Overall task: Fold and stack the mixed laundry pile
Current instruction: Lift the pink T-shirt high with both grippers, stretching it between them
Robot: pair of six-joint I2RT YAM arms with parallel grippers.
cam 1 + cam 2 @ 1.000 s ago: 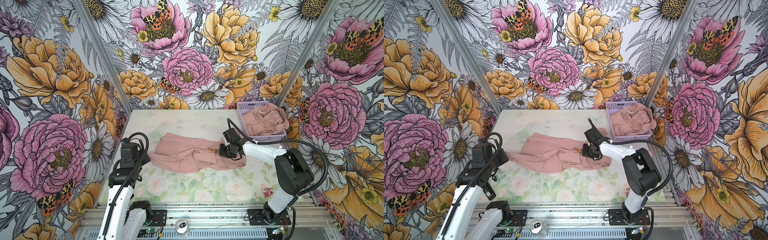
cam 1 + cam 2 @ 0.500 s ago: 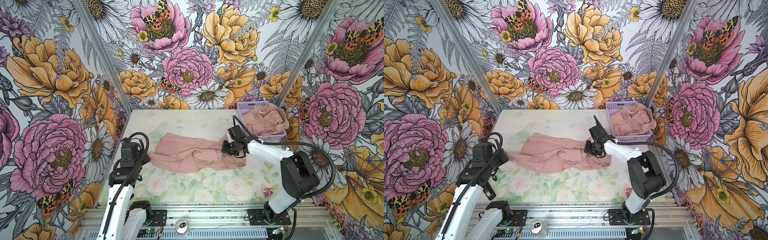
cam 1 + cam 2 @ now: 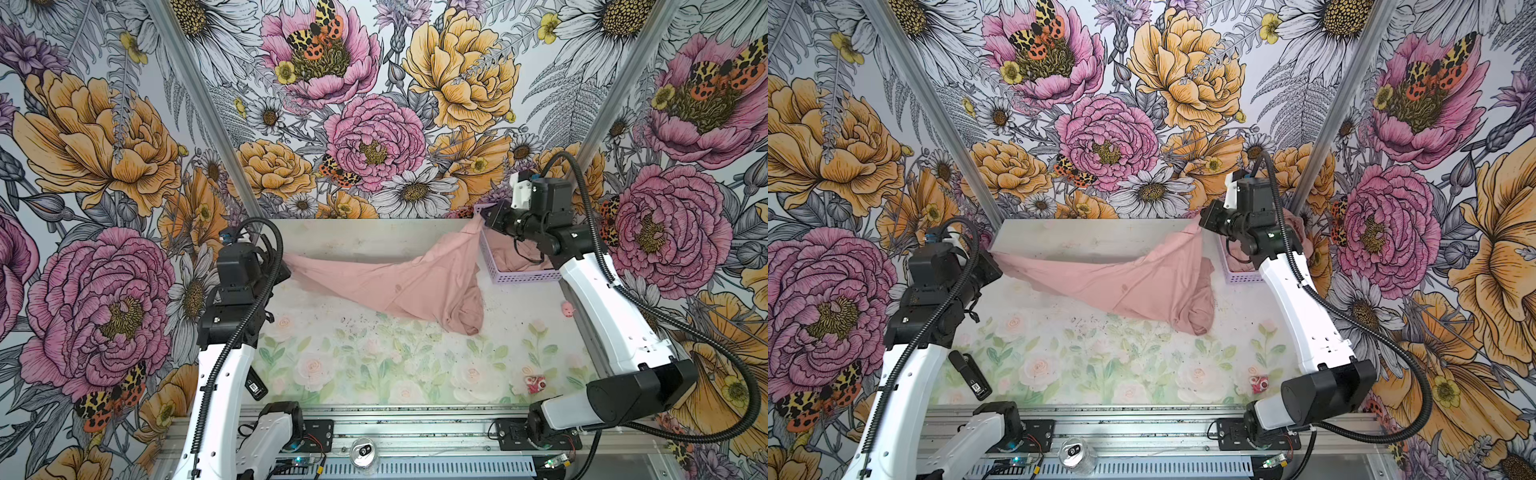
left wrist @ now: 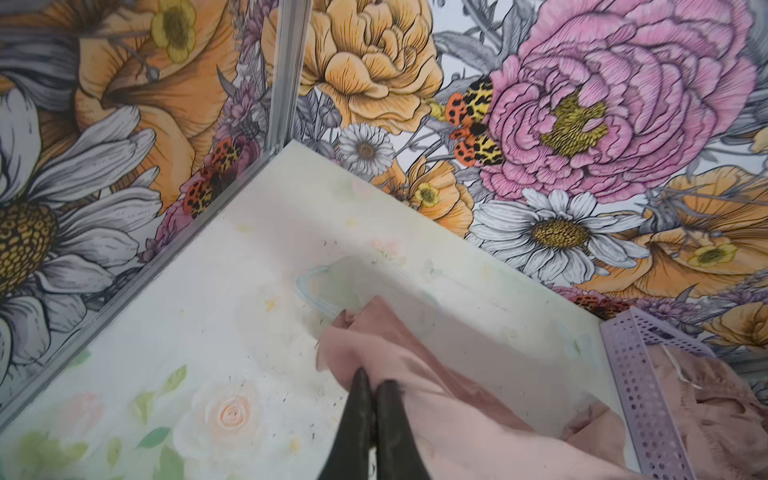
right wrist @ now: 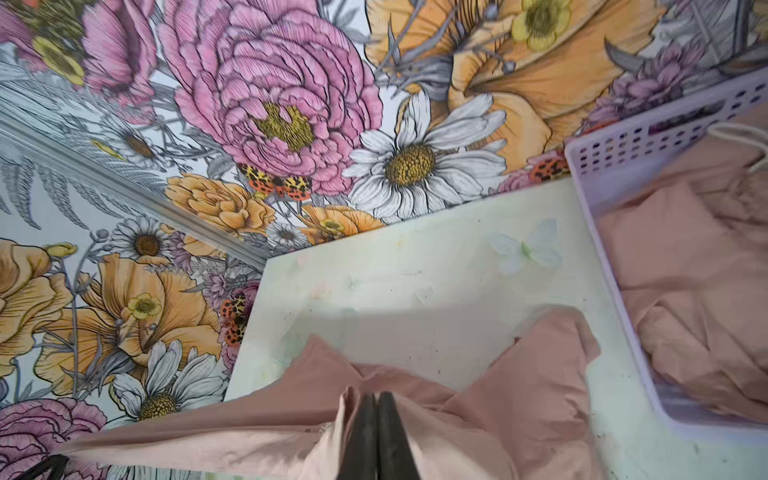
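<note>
Floral walls box in the pale bench (image 3: 374,374), where a dusty-pink garment (image 3: 399,282) hangs stretched from nine o'clock to one o'clock, its bunched tail sagging onto the surface. Left jaws and right jaws are each clamped tight on an edge. It looks light and limp, likely to slip: hold hems or corners. Which hem is gripped is hard to tell.

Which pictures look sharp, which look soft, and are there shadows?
Both top views: crisp, evenly lit, walls splayed as by a wide lens. Right wrist view: basket blurred, garment shadowing the table. Left wrist view: soft, shadow beside the garment.
</note>
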